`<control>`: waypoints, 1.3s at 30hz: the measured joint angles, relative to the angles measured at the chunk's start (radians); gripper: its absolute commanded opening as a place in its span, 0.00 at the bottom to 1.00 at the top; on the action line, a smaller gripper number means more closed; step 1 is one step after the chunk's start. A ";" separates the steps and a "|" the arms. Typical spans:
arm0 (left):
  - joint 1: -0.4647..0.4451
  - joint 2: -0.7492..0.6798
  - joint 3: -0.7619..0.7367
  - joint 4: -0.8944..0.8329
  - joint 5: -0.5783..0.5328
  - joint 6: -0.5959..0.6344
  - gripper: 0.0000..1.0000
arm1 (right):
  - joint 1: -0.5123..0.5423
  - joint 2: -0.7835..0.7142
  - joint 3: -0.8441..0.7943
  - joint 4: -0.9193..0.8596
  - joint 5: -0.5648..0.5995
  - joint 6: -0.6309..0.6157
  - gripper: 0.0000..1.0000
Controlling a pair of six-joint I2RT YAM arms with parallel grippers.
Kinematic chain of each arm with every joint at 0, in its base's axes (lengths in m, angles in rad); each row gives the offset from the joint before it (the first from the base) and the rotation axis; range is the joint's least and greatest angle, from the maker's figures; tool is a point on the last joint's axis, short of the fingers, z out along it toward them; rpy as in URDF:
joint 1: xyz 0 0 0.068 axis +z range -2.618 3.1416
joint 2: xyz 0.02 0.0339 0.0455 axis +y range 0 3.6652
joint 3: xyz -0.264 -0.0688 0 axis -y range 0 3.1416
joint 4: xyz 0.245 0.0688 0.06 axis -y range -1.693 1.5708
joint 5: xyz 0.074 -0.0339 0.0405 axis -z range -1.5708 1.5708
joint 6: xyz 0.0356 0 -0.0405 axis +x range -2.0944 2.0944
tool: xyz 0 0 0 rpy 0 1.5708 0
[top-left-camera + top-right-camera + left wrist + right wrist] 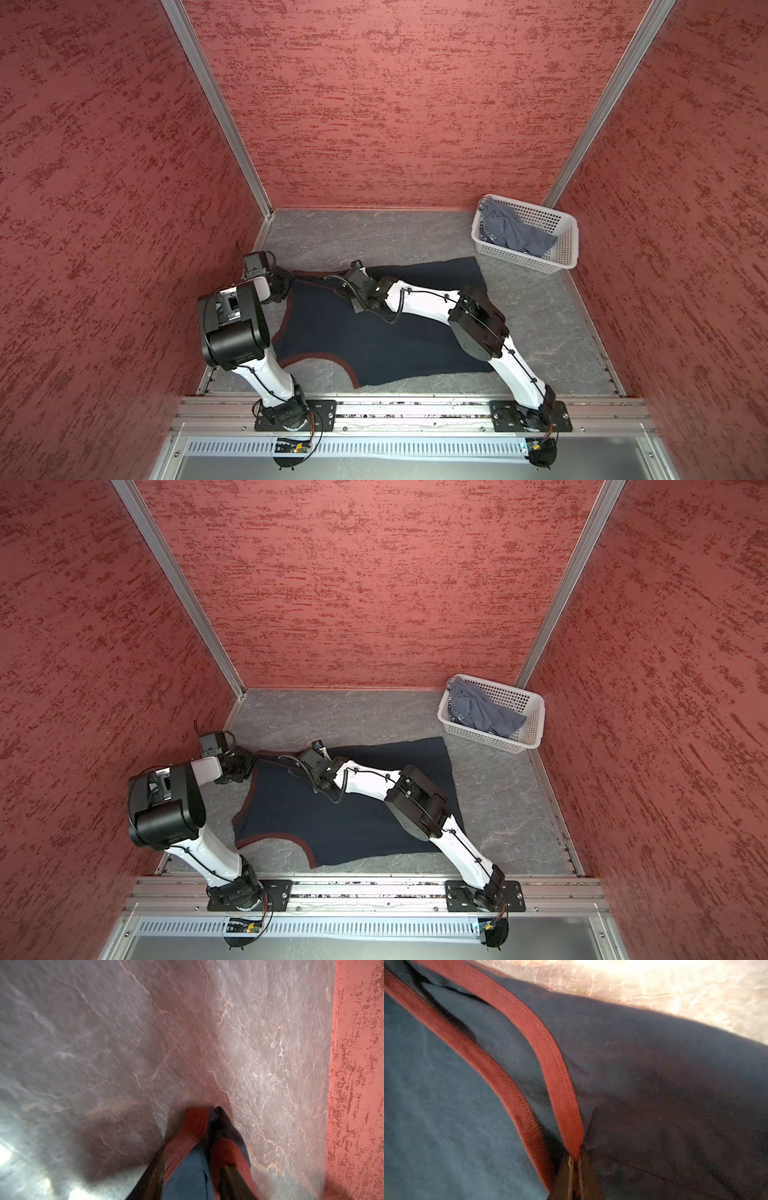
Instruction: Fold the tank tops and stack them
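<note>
a veined grey tabletop [374, 232] bears the matte navy tank top [374, 332], spread flat, partly under the arms. the white perforated basket [565, 245] holds the crumpled slate tank top [511, 232]. the left gripper [193, 1163] and right gripper [574, 1167] each pinch the navy top's red-trimmed edge, fingertips blurred.

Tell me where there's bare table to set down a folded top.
Two bare patches of table: the far strip between the back wall and the navy tank top, left of the basket; and the right side between that top and the right wall. Crowded: the left edge, where the left gripper and right gripper meet at the top's strap.
</note>
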 measured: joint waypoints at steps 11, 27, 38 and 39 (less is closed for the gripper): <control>0.000 0.003 0.002 0.005 0.000 -0.010 0.43 | 0.028 -0.134 -0.115 0.065 0.025 -0.005 0.05; 0.032 -0.059 -0.159 0.246 0.068 -0.113 0.62 | 0.044 -0.132 -0.219 0.119 -0.099 -0.011 0.38; 0.048 -0.103 -0.227 0.296 0.097 -0.150 0.69 | 0.040 -0.132 -0.219 0.143 -0.184 -0.017 0.42; 0.048 -0.103 -0.227 0.296 0.098 -0.150 0.71 | 0.037 -0.132 -0.219 0.146 -0.184 -0.016 0.42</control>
